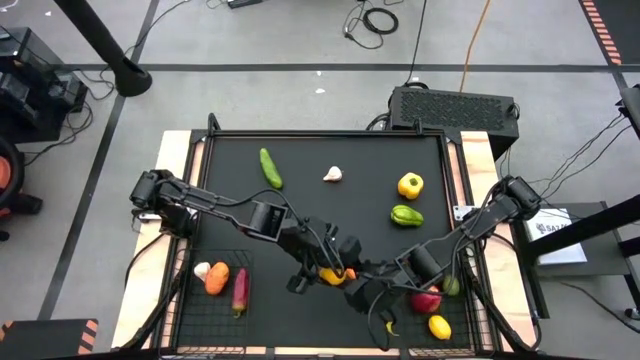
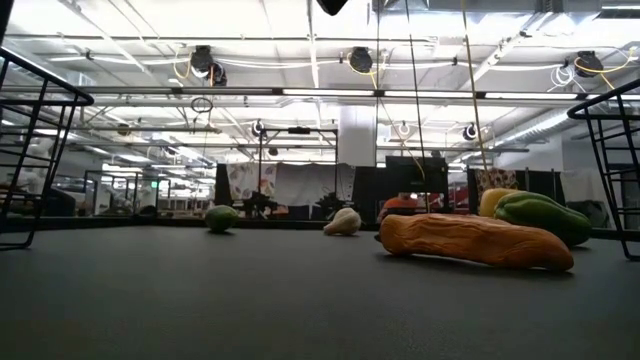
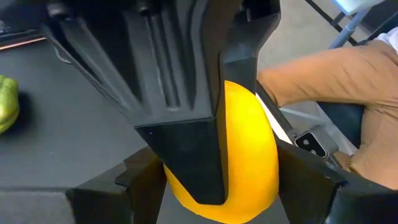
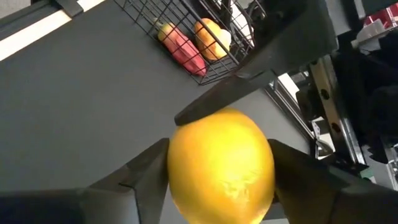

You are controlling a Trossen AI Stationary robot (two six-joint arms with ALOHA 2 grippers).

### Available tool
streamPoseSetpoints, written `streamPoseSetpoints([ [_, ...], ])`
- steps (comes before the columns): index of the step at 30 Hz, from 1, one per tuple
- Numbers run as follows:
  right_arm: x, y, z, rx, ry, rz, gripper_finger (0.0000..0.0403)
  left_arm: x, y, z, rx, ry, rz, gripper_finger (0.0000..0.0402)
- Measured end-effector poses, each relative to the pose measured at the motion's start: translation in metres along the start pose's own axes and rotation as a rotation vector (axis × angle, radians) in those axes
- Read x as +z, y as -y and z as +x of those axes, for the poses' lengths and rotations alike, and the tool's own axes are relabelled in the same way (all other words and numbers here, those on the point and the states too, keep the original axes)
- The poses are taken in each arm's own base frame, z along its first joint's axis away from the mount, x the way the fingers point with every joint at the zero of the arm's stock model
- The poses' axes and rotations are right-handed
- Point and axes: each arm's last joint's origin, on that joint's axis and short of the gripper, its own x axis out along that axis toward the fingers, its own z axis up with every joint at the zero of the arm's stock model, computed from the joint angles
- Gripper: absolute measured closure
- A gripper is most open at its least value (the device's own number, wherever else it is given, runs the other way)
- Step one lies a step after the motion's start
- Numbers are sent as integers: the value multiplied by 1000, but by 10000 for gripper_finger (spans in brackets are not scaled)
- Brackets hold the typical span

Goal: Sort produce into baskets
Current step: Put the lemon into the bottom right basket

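Both grippers meet over the table's near middle on an orange-yellow mango (image 1: 329,276). My left gripper (image 3: 227,180) comes in from the left and my right gripper (image 4: 217,177) from the right, each shut on the mango. An orange carrot (image 2: 470,240) lies flat on the table under them. A cucumber (image 1: 270,167), a garlic (image 1: 333,174), a yellow pepper (image 1: 410,185) and a green pepper (image 1: 406,215) lie loose on the far half. The left basket (image 1: 195,318) holds a garlic, an orange piece and a red one. The right basket (image 1: 470,318) holds an apple (image 1: 427,300) and a lemon (image 1: 439,326). My left gripper pinches the mango between its two fingers at two opposite sides (image 3: 268,158), slanting down from the table's left. The mango is lifted clear of the table. My right gripper pinches the same mango at two other sides (image 4: 177,165), slanting down from the table's right. One of its fingers (image 3: 186,143) lies across the mango's face toward the left wrist.
The table is a black mat with raised wooden edges (image 1: 175,160). Black frame posts (image 2: 35,150) stand at its corners. A person in tan trousers (image 3: 348,81) sits beyond the table's near side. The middle of the mat between the loose produce is bare.
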Motion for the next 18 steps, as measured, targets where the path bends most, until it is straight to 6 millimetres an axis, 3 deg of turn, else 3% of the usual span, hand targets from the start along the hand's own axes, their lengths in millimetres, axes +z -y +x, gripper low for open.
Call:
streamPoseSetpoints([
  [4,0,0,0,11,7,4,176,0,0,0,-1,-1,-1,146],
  [10,1,-1,0,13,8,32,170,1,0,0,11,13,-68,129],
  [18,1,-9,-5,36,-6,88,171,9,4,-7,105,67,-86,44],
])
